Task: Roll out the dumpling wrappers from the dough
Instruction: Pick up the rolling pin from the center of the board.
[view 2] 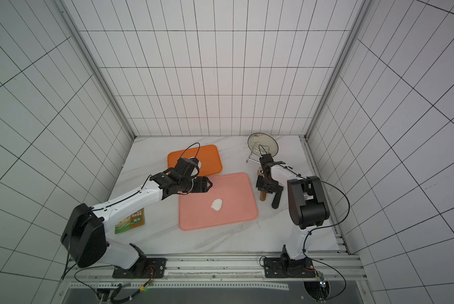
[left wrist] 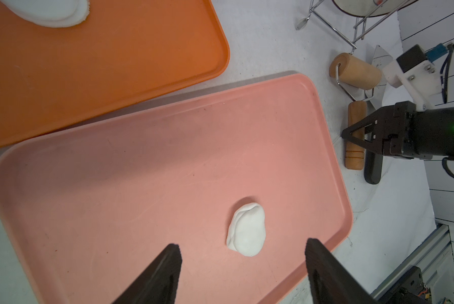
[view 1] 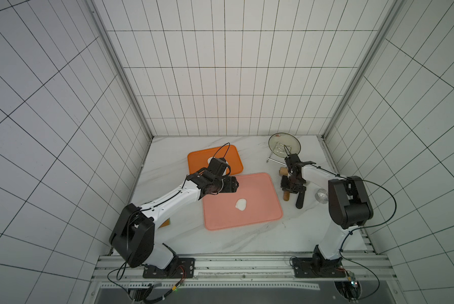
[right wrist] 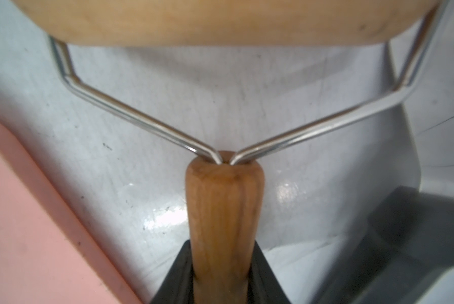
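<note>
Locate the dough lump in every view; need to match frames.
Top view: dough near the middle of the pink tray.
Top view: dough at the same spot on the tray.
Left wrist: dough on the pink tray, close to the camera.
Right wrist: not in it; only the roller handle and a tray corner show.
Shared landmark: the pink tray, in all four views.

white tiled walls point(view 1: 220, 79) with dark grout lines close in a grey-veined marble tabletop point(view 1: 249, 238) on three sides in both top views; aluminium posts point(view 1: 121, 73) run up the two back corners and a slotted metal rail point(view 1: 247, 264) edges the front, under soft, even light
</note>
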`<state>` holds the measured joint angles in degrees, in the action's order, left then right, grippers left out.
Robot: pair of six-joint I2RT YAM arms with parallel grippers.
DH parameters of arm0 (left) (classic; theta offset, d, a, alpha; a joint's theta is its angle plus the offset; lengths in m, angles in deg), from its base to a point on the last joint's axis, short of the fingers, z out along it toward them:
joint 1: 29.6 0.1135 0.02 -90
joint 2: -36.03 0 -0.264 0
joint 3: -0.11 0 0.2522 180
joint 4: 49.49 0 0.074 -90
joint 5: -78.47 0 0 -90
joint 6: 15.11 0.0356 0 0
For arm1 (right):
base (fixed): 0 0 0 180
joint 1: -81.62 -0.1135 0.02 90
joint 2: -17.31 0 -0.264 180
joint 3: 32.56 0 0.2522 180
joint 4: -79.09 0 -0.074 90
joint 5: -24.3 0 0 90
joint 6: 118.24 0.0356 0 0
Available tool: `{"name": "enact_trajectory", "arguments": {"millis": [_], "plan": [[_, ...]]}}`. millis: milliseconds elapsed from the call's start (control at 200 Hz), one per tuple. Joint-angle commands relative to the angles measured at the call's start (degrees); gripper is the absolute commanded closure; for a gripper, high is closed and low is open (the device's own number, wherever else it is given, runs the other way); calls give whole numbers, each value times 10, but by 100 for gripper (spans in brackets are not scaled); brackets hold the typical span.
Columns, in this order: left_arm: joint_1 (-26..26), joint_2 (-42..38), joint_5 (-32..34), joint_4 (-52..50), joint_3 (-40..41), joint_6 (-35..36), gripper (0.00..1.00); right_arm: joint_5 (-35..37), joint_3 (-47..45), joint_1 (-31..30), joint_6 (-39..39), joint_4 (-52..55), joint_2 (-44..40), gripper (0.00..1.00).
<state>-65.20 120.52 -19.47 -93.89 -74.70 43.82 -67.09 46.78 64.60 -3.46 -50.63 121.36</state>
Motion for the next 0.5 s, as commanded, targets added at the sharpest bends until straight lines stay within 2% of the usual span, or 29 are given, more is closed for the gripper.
{"name": "enact_trajectory", "arguments": {"millis": [0, 165, 270, 375, 495], "plan": [[4, -14, 3, 7, 3, -2, 25, 16, -2, -7, -6, 4, 0, 68], [4, -16, 3, 7, 5, -4, 25, 17, -3, -6, -4, 0, 4, 58], [5, -16, 1, 7, 5, -4, 25, 18, -2, -7, -3, -2, 11, 57], [6, -16, 1, 7, 5, -4, 25, 19, 1, -7, -4, -5, 17, 61], [5, -17, 0, 5, 3, -4, 25, 15, 2, -7, -3, -3, 18, 72]]}}
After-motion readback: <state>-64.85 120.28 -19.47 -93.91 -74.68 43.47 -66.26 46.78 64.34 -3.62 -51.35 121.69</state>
